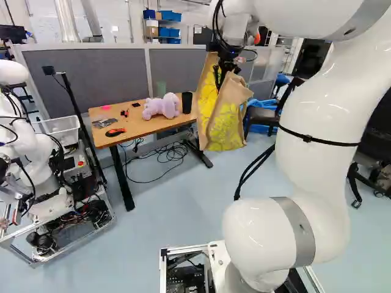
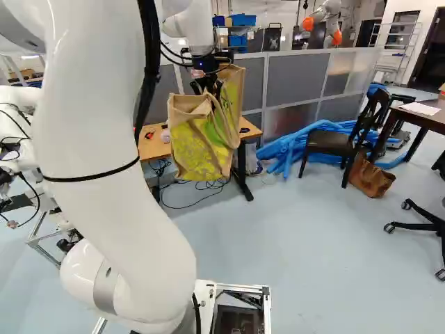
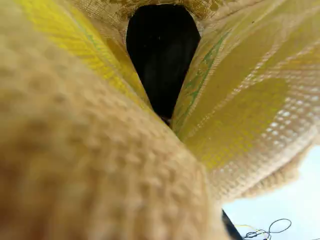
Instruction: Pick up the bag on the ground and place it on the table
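Observation:
In the left base view my gripper is shut on the upper part of the tan and yellow bag, which hangs in the air. The bag covers the right end of the wooden table in that view, its bottom showing lower than the tabletop. From the right base view, the gripper is at the top of the same bag, whose sides hang apart. Woven cloth of the bag fills most of the wrist view around a dark opening and hides the fingertips.
On the table lie a purple plush toy, a black cup and an orange-black tool. Another robot and a dark pole stand left of it. A chair and blue tubes are farther right.

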